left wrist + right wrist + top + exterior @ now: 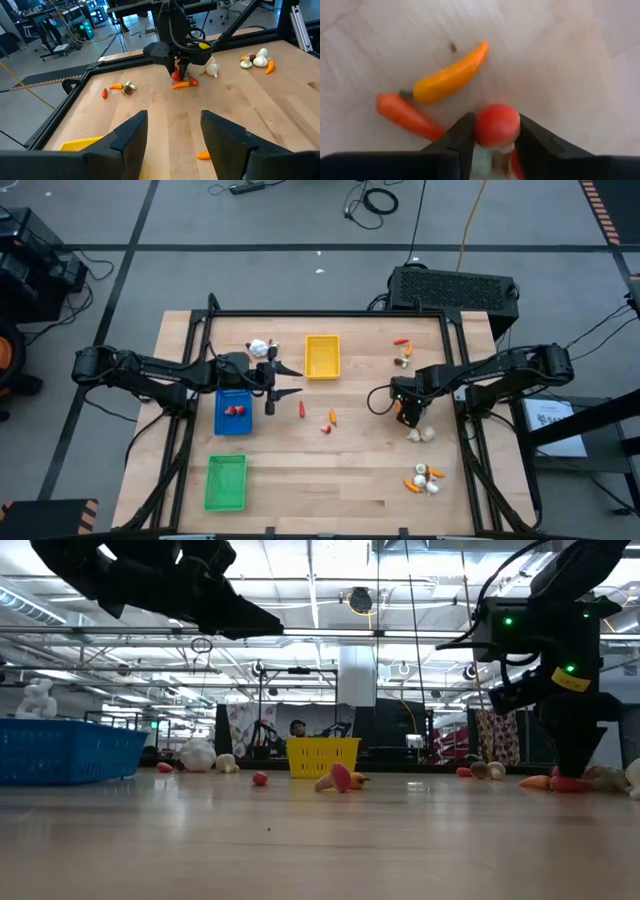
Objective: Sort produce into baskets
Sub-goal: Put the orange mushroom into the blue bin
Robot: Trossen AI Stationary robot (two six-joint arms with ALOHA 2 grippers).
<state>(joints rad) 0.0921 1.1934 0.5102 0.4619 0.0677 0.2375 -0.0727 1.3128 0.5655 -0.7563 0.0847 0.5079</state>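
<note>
My right gripper points down at the table's right middle, shut on a small red-and-white piece. Beside it on the wood lie a yellow-orange pepper and an orange-red carrot. My left gripper is open and empty, held above the table between the blue tray and the yellow tray. The blue tray holds small red pieces. The green tray stands at the near left. My right gripper pinches the piece's round red cap between its two fingers, one on either side. The fingers come from above, pointing down. The piece's whitish part lies between the fingers behind the cap. The piece is at table height; whether it is lifted clear I cannot tell.
Loose produce lies about: white bulbs at the far left, red and orange pieces mid-table, a group at the far right, bulbs next to my right gripper, and a cluster at the near right. A dark frame borders the table.
</note>
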